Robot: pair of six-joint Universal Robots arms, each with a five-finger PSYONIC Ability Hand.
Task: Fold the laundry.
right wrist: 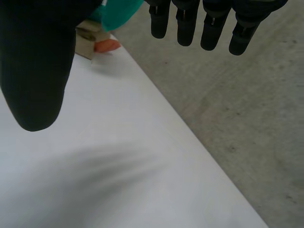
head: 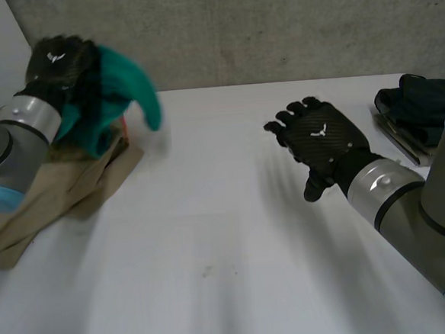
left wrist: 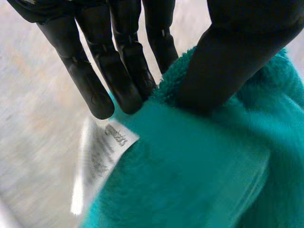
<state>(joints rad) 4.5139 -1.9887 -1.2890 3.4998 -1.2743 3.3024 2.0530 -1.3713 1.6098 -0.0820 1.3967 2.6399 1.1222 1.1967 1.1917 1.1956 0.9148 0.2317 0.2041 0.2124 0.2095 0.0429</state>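
Pinching teal fleece [head: 129, 82] betw. thumb & fingers of left hand [head: 58, 60], up at far left over tan garment [head: 64, 189]; w/ right hand [head: 323, 137] slack & empty above table [head: 213, 252], mid-right. Best to carry fleece to bare centre w/o dragging tan garment along; spread flat; take free edge w/ right hand before folding.

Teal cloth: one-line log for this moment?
left hand shut on teal cloth, over tan cloth | right hand open, empty, above table

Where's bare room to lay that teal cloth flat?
The middle of the white table lies bare, between the beige cloth pile and the dark folded garment. Crowded at the pile, where the left hand pinches the teal fleece cloth.
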